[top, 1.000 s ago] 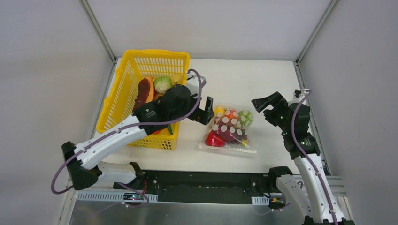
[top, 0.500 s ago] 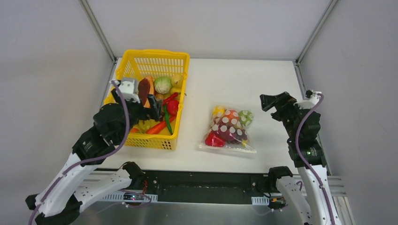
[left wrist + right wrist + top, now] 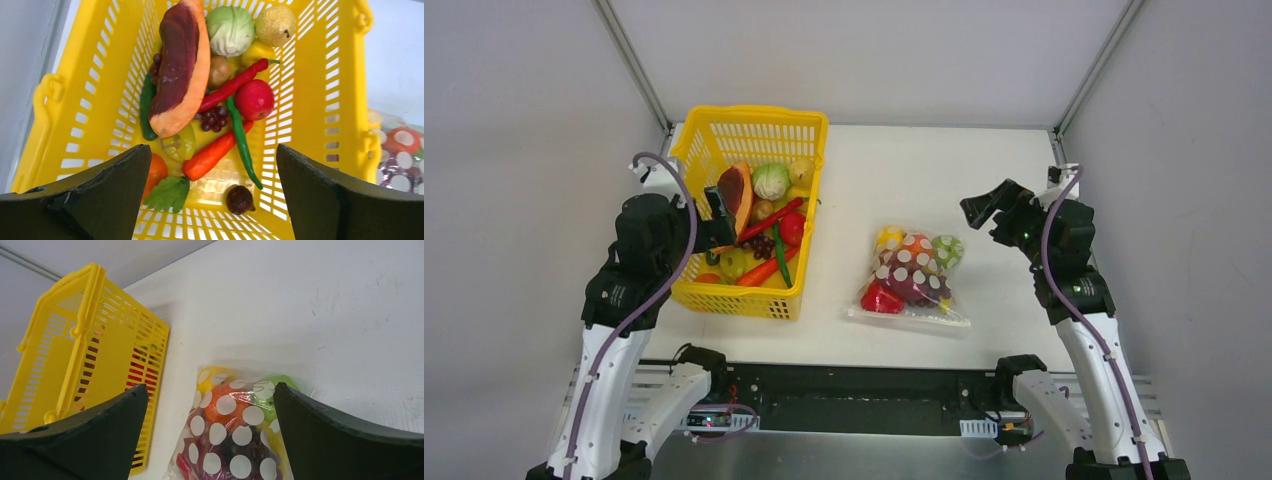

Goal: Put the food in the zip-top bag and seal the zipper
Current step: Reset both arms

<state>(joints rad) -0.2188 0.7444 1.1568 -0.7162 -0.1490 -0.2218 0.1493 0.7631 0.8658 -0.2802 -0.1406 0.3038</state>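
Top external: left end effector [image 3: 717,217] agape above yellow basket [image 3: 754,114]

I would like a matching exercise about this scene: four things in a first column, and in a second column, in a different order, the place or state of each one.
Column one
1. zip-top bag
2. left gripper
3. right gripper
4. cabbage

Column two
A. open, above the yellow basket
B. inside the basket, near its far end
C. flat on the table, with food inside
D. open, empty, to the right of the bag

Pairs: 1-C, 2-A, 3-D, 4-B
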